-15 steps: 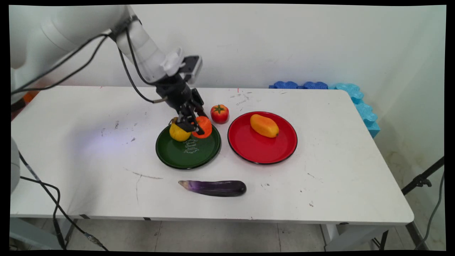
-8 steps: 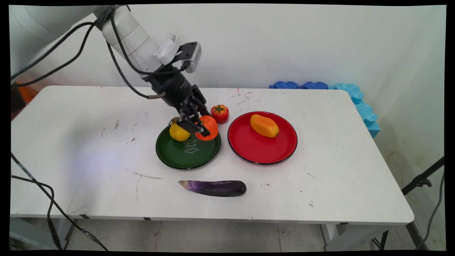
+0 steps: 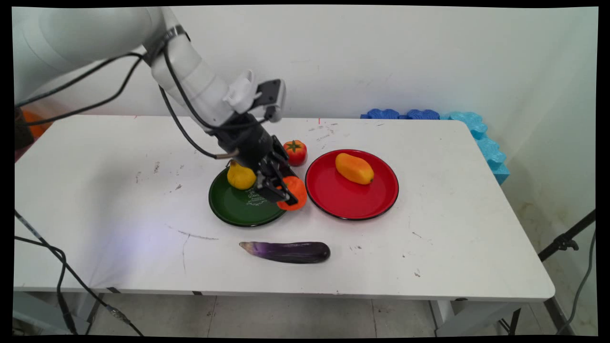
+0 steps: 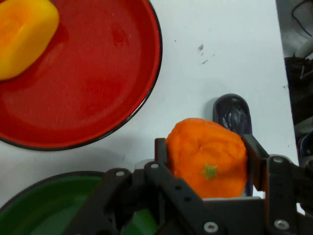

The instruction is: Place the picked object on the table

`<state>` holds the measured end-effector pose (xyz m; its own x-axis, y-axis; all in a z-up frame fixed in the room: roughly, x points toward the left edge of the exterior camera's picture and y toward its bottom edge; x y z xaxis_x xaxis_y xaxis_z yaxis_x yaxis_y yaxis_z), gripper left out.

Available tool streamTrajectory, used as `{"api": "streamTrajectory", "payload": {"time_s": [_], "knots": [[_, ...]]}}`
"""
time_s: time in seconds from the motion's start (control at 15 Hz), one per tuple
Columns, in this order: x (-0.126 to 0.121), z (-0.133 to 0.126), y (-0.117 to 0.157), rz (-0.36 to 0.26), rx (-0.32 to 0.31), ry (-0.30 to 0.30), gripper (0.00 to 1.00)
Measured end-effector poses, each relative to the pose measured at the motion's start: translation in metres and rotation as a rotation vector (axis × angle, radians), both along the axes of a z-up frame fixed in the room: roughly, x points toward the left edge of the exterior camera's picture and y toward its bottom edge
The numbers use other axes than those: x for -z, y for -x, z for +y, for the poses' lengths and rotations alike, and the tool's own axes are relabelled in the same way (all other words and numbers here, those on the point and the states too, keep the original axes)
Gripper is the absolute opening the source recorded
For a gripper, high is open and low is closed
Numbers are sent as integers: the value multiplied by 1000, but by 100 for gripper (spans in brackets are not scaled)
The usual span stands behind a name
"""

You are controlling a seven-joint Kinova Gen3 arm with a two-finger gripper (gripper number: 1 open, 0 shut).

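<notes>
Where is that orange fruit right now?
The orange fruit is clamped in the tool, held between the right rim of the green plate and the left edge of the red plate; the hand view shows the eggplant beyond it.

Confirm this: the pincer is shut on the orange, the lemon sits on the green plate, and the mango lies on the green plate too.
Not quite. The mango lies on the red plate, as the main view shows. The rest holds: the pincer is shut on the orange, and the lemon sits on the green plate.
</notes>
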<state>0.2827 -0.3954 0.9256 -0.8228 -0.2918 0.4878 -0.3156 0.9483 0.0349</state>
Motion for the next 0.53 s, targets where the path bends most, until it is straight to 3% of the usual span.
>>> {"api": "streamTrajectory", "payload": {"time_s": [0.53], "knots": [[45, 5, 18, -23, -76, -28, 0]]}}
